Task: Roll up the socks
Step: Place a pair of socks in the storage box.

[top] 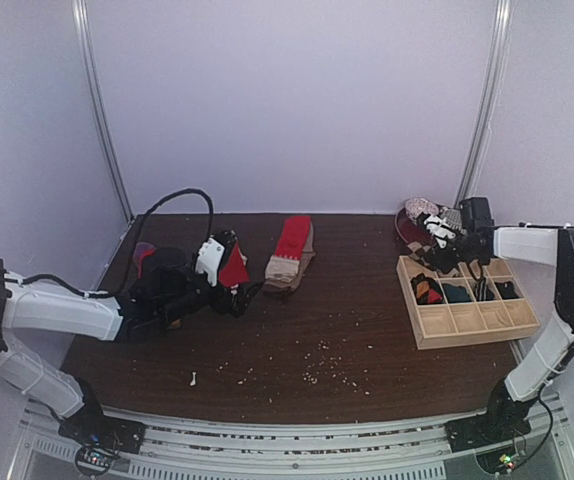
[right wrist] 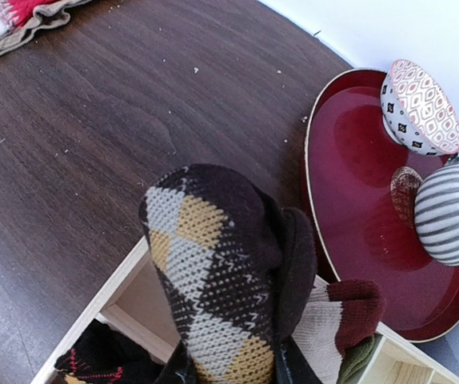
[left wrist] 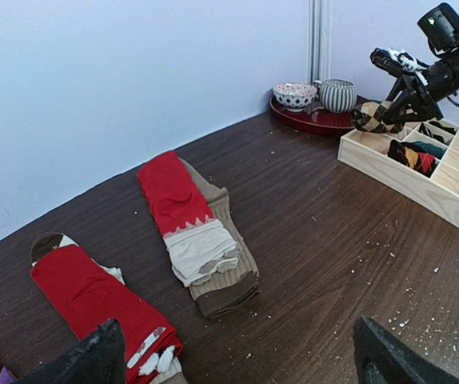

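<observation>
A rolled brown-and-beige argyle sock pair (right wrist: 213, 272) hangs over the far-left corner of the wooden grid tray (right wrist: 111, 298), and my right gripper (right wrist: 233, 374) is shut on it. My left gripper (left wrist: 241, 364) is open low over the table, its fingers either side of bare wood. Just left of it lies a flat red sock pair (left wrist: 93, 296). A red sock with a white cuff (left wrist: 183, 218) lies flat on a brown-beige one in the middle of the table. A red-and-purple sock (top: 144, 252) shows behind the left arm.
The tray (top: 467, 322) holds several rolled socks (top: 427, 290) in its far cells. Behind it a red plate (right wrist: 357, 184) carries a patterned bowl (right wrist: 417, 108) and a striped cup (right wrist: 453, 212). White crumbs (top: 317, 370) dot the dark table.
</observation>
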{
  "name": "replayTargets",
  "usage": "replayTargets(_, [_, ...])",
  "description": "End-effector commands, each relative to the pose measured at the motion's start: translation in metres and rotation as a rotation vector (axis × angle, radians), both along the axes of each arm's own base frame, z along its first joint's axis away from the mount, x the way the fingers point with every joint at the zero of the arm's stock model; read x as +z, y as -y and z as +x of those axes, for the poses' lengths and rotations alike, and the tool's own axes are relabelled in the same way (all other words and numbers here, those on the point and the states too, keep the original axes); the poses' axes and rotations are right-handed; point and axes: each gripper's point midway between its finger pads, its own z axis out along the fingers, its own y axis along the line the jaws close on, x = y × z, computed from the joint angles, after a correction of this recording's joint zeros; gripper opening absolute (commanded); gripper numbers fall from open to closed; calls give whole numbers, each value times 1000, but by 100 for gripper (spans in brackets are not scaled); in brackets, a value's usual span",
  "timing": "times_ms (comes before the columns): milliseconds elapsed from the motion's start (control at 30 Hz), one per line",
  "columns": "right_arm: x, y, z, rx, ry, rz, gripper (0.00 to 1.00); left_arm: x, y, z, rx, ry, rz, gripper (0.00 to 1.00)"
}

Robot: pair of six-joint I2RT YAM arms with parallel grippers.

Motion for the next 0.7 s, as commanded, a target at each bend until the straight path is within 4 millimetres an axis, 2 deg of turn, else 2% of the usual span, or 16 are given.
replayTargets(0, [-10, 5, 3, -6, -34, -17, 18, 6, 7, 2, -23, 31, -15, 98])
replayTargets(300, [-40, 8, -2, 1, -140, -48, 18, 5, 7, 0, -33, 33, -3, 98])
replayTargets(433, [-54, 16, -5, -22, -200, -84, 18, 5, 6, -1, -36, 34, -2, 98])
replayTargets(667, [-81, 24, -21, -57, -320, -119, 19, 3, 5, -1, -29, 35, 6, 98])
